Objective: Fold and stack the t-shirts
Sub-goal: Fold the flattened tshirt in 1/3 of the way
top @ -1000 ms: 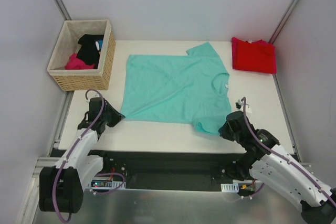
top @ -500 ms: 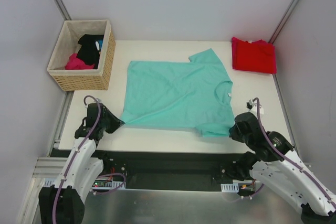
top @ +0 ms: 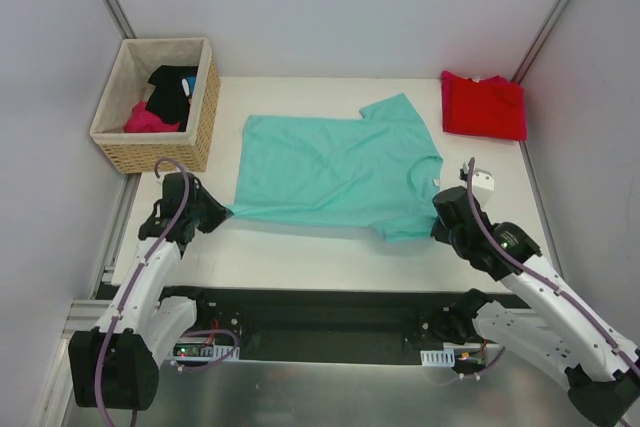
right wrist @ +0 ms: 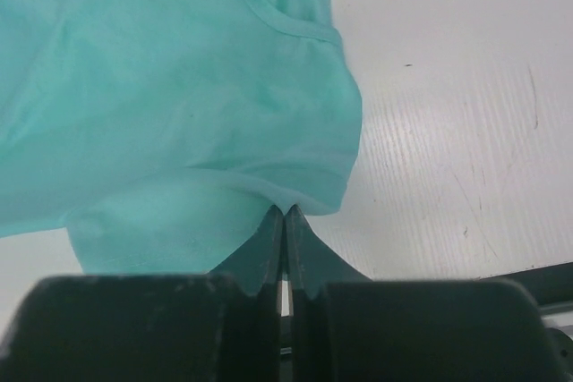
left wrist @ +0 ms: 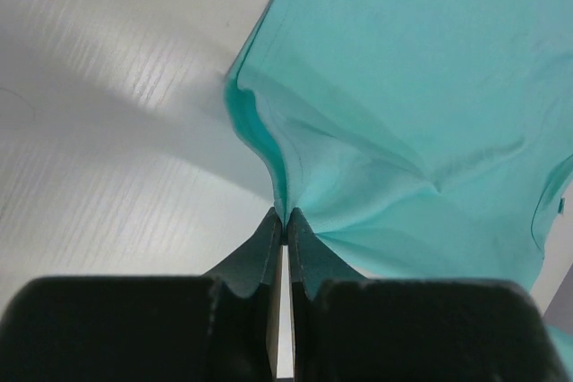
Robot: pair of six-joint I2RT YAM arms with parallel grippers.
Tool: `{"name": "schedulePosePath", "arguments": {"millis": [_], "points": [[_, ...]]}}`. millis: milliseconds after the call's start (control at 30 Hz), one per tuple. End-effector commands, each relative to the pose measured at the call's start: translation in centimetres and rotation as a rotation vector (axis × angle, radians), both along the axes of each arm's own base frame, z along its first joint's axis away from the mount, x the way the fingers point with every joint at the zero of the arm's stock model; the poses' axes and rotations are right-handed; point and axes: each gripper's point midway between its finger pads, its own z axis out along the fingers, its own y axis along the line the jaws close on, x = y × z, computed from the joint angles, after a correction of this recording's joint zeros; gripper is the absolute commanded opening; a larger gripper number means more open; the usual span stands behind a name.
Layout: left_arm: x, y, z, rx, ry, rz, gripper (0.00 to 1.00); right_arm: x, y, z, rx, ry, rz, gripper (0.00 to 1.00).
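Since the earlier frames, both arms have drawn the near edge of the teal t-shirt [top: 335, 172] up the frame, so the cloth now covers a shallower band across the middle of the table [top: 300, 259]. The left gripper [top: 222, 213] is pinched tight on the hem corner at the shirt's lower left, and its wrist view shows fabric bunching into the closed tips. The right gripper [top: 440, 215] is likewise clamped on the sleeve edge at lower right. Holding both ends of one edge probably keeps it taut and straight for an even lengthwise fold. The red t-shirt [top: 485, 105] lies folded at the upper right, well apart, likely the base for stacking. The basket [top: 155, 152] at upper left holds other garments.
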Motion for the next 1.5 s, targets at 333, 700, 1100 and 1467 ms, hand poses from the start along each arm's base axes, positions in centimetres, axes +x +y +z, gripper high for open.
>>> {"name": "schedulePosePath", "arguments": {"millis": [333, 700, 1100, 1467], "points": [[6.7, 0.9, 1.1, 0.039, -0.020, 0.028, 0.00, 5.9, -0.8, 2.1, -0.022, -0.051, -0.118, 0.01], [11.2, 0.3, 0.5, 0.010, 0.000, 0.011, 0.00, 7.7, -0.2, 0.2, 0.001, 0.017, -0.129, 0.01], [13.5, -2.2, 1.8, 0.001, -0.039, -0.063, 0.00, 7.8, -2.1, 0.5, 0.003, 0.033, -0.176, 0.01], [13.3, -3.0, 0.4, 0.017, -0.002, -0.082, 0.00, 10.3, -1.3, -1.5, 0.011, 0.096, -0.185, 0.01]]}}
